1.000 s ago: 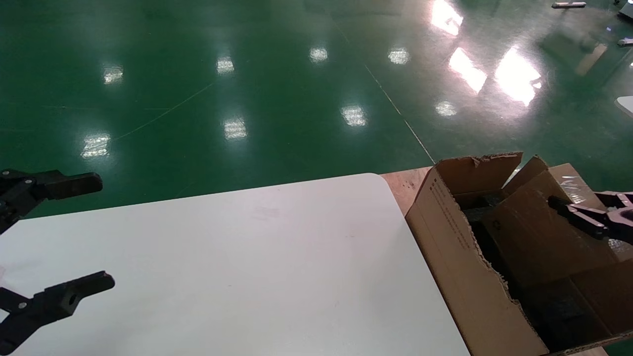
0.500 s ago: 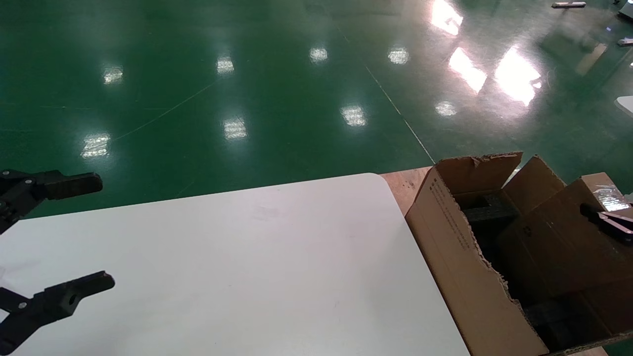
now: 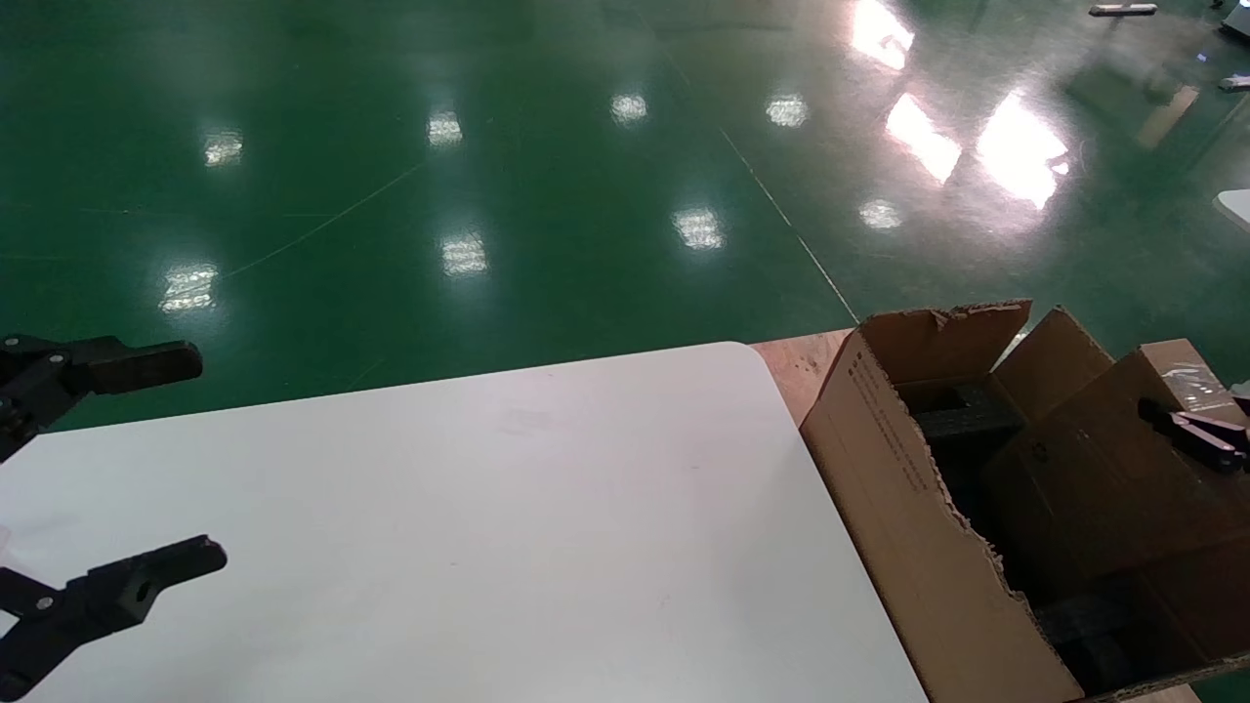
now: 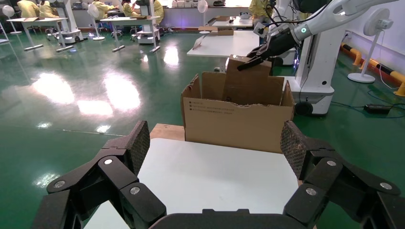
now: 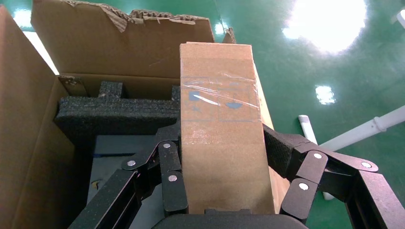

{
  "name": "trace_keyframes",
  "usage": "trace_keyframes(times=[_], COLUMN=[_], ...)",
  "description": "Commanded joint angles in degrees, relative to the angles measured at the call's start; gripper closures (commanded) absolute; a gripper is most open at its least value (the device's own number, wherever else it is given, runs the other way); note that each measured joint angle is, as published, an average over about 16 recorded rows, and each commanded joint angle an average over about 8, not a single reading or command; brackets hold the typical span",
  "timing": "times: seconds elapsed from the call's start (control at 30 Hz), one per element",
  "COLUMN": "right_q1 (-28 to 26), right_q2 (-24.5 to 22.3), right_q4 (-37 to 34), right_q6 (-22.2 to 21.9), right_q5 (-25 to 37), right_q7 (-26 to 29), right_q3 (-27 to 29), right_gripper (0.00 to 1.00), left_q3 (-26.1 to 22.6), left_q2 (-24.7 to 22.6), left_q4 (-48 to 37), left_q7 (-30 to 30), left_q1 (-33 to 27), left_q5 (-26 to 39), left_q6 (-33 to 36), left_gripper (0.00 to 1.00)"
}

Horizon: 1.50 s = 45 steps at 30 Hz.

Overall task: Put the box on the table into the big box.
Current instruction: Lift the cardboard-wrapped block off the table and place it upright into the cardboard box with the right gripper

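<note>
The small brown box (image 5: 219, 138), sealed with clear tape, is held between the fingers of my right gripper (image 5: 222, 145). It hangs tilted over the open top of the big box (image 3: 908, 508), above the black foam blocks (image 5: 114, 112). In the head view the small box (image 3: 1104, 459) stands at the far right, with one finger of the right gripper (image 3: 1177, 430) on it. My left gripper (image 3: 210, 459) is open and empty over the left end of the white table (image 3: 508, 527). The left wrist view shows the left gripper (image 4: 215, 148), the table (image 4: 215, 176) and the big box (image 4: 239, 124) beyond it.
The big box stands against the table's right end on a wooden board (image 3: 796, 366). Its top edges are ragged. Shiny green floor (image 3: 488, 195) lies beyond the table's far edge. The robot's white body (image 4: 315, 71) stands behind the big box.
My right gripper has carried the small box to the right, toward the edge of the big box. The left gripper has not moved.
</note>
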<state>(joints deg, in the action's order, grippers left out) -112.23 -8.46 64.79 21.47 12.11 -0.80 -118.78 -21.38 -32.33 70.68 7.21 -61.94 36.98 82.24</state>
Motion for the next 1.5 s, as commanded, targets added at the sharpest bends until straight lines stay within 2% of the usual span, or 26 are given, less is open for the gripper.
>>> trace_keyframes(times=[0.03, 0.7, 1.1, 1.5], right_q1=[-0.30, -0.04, 1.37, 5.05], right_q2=[0.62, 6.99, 10.99, 11.31], right_q4=[-0.73, -8.39, -11.04, -13.08], right_q6=[0.14, 1.22, 2.79, 4.43], right_q5=[-0.78, -9.24, -16.96, -24.64], right_q7=[-0.34, -4.35, -8.63, -13.66], right_q3=[-0.77, -7.58, -8.36, -9.21], right_gripper=[1.00, 1.00, 1.00, 1.00], left_q3=[0.00, 0.00, 0.00, 0.00], left_q2=[0.00, 0.00, 0.00, 0.00], left_q4=[0.00, 0.00, 0.00, 0.00], left_q7=[0.00, 0.00, 0.00, 0.00], left_q1=[0.00, 0.00, 0.00, 0.00], left_q5=[0.00, 0.00, 0.00, 0.00], left_q6=[0.00, 0.00, 0.00, 0.00], left_gripper=[0.00, 0.00, 0.00, 0.00])
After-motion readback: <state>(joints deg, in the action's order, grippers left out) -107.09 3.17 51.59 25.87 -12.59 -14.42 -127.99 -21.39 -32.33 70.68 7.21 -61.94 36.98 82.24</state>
